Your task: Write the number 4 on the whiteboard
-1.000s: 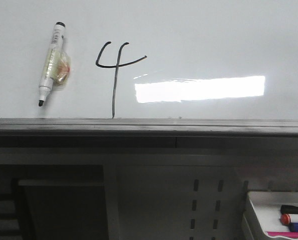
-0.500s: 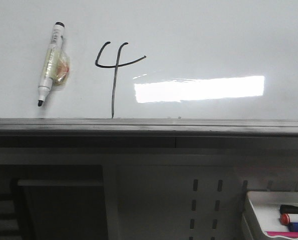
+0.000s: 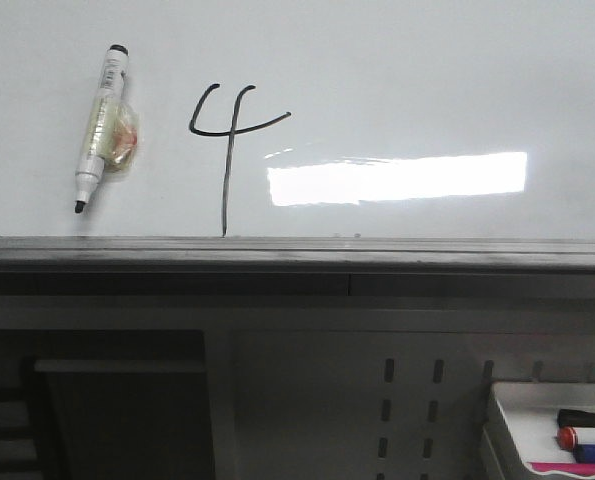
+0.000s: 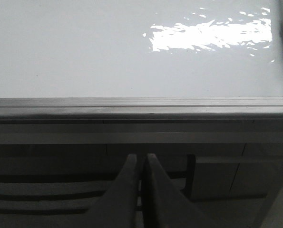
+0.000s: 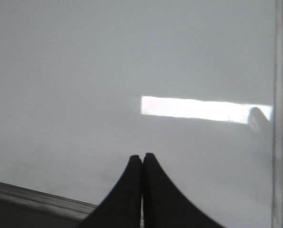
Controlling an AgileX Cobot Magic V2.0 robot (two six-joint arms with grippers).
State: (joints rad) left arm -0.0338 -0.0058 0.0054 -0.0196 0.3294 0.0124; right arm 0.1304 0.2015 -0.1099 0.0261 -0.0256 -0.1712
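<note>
A black hand-drawn number 4 [image 3: 227, 150] stands on the glossy whiteboard [image 3: 397, 70] in the front view, its stem reaching down to the grey lower rail [image 3: 297, 252]. A white marker with a black tip [image 3: 99, 128] sticks to the board left of the figure. Neither gripper shows in the front view. My left gripper [image 4: 141, 156] is shut and empty, below the rail [image 4: 141, 107]. My right gripper [image 5: 141, 156] is shut and empty, facing bare whiteboard [image 5: 131, 57].
A small white tray [image 3: 552, 430] with red, blue and black markers sits at the lower right below the board. A grey panel with slots [image 3: 412, 410] and a dark opening [image 3: 107, 400] lie under the rail. A bright light reflection [image 3: 397, 178] lies right of the figure.
</note>
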